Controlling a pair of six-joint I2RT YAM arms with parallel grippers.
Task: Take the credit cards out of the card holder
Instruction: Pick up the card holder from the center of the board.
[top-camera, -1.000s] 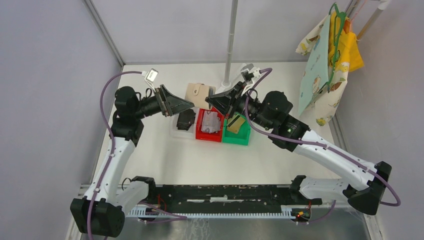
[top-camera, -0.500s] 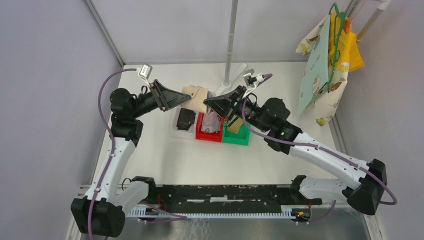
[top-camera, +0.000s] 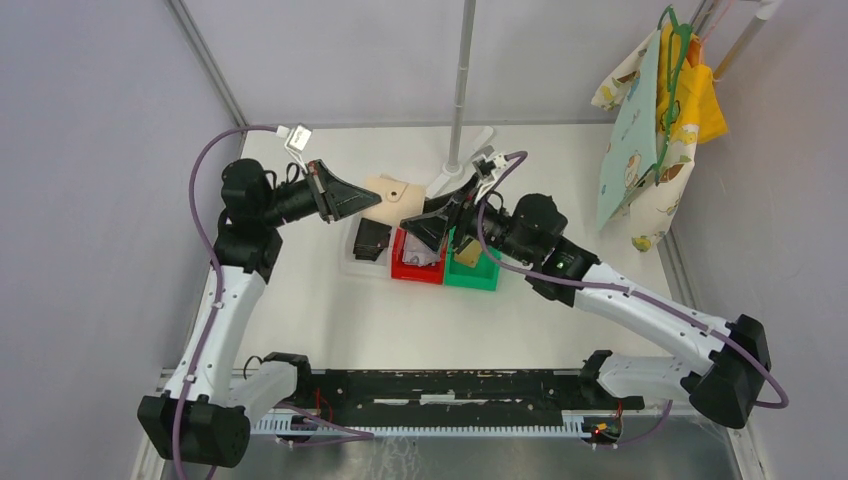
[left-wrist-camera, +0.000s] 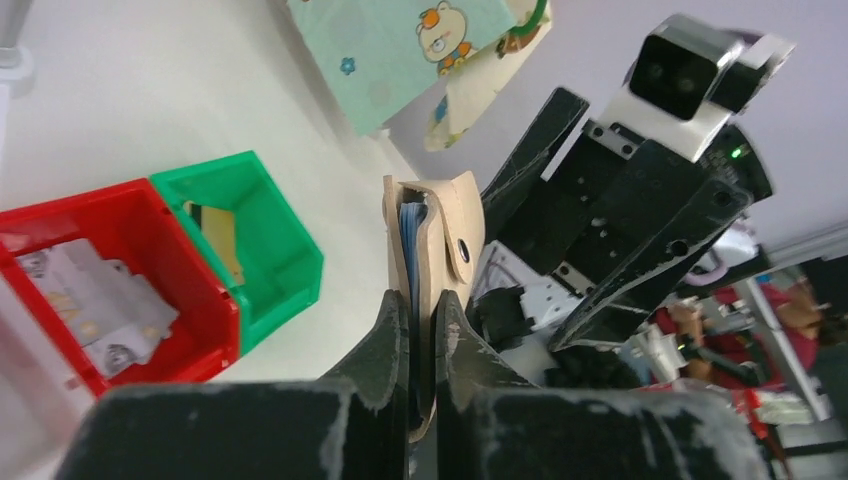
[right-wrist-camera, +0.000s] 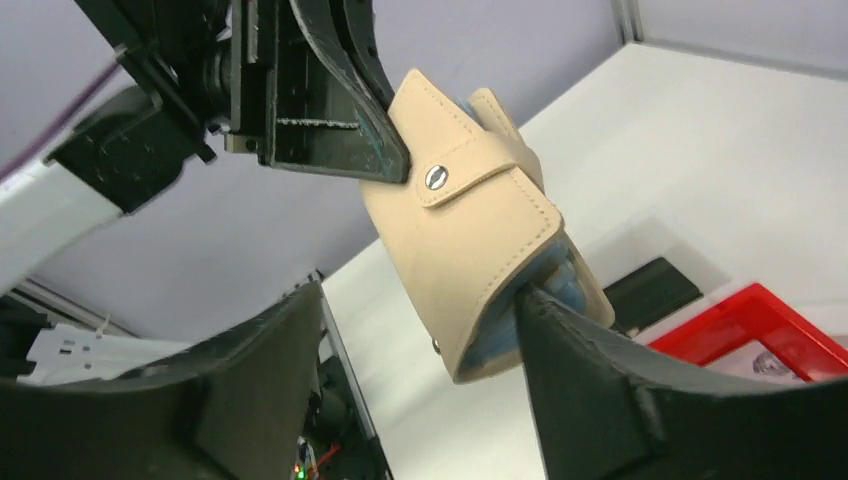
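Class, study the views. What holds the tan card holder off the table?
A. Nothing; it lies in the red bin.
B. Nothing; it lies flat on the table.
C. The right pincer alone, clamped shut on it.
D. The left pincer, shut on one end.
D: the left wrist view shows the left pincer shut on one end of the card holder, while the right pincer stands open at its other end.
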